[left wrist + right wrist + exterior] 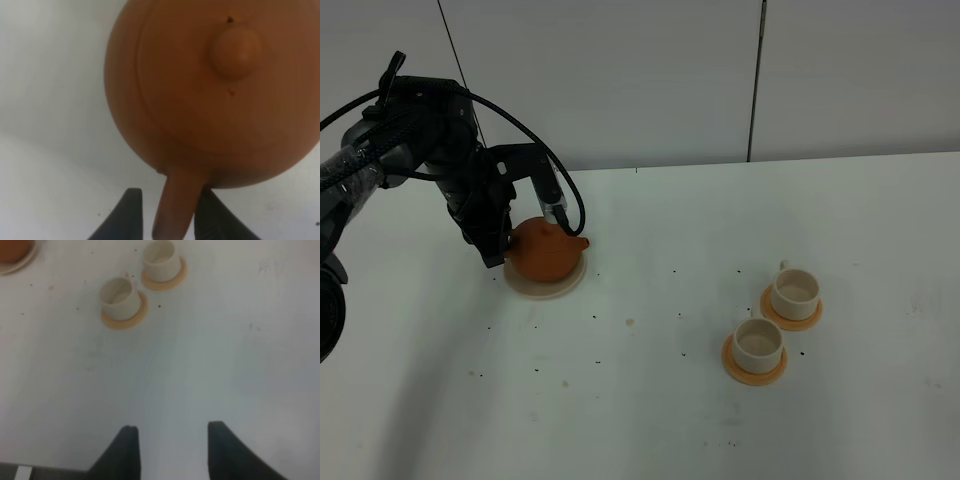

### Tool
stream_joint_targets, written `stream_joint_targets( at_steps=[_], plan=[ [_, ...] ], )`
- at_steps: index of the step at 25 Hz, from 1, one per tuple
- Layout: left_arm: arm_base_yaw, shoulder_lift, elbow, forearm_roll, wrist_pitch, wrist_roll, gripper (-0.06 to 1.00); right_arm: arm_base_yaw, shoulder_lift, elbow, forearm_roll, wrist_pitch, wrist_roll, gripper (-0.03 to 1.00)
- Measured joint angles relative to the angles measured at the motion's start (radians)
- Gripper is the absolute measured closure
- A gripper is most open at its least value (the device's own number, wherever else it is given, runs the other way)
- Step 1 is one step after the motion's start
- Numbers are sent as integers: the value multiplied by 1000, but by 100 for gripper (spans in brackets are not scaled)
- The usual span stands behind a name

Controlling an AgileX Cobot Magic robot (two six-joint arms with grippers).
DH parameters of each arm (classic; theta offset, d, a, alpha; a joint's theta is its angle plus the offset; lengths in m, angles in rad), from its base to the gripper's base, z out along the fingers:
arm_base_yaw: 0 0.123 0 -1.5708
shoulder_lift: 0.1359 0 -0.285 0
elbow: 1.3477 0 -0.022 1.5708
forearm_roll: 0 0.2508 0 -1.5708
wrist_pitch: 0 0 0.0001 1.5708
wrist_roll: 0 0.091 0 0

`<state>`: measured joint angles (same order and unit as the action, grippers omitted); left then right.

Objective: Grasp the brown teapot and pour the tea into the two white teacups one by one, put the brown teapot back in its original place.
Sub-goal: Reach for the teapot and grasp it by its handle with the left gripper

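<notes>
Teapot (545, 252) sits on its saucer (572, 283) at the left of the surface (650, 400), well apart from the two cups (795, 292) (each on an orange coaster (812, 318)). Left arm (420, 130) arches in from the left edge, elbow raised and wrist bent steeply down behind the pot, with the left jaws released on either side of the loop handle (172, 212), not clamped on it. Right jaws, seen only by their own camera, hang spread with nothing between them.

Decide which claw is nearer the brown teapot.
Left. The left claw sits open around the handle of the brown teapot; the right claw hangs over the table, far from it.
</notes>
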<state>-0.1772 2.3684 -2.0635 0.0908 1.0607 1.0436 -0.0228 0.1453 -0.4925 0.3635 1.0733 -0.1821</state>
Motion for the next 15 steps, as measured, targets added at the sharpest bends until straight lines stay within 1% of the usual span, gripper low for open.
stream_joint_targets(
  at_steps=[8, 15],
  plan=[
    [-1, 0, 0, -1, 46, 0, 62, 0, 0, 0, 0, 0, 0, 65],
    [-1, 0, 0, 0, 46, 0, 62, 0, 0, 0, 0, 0, 0, 65]
  ],
)
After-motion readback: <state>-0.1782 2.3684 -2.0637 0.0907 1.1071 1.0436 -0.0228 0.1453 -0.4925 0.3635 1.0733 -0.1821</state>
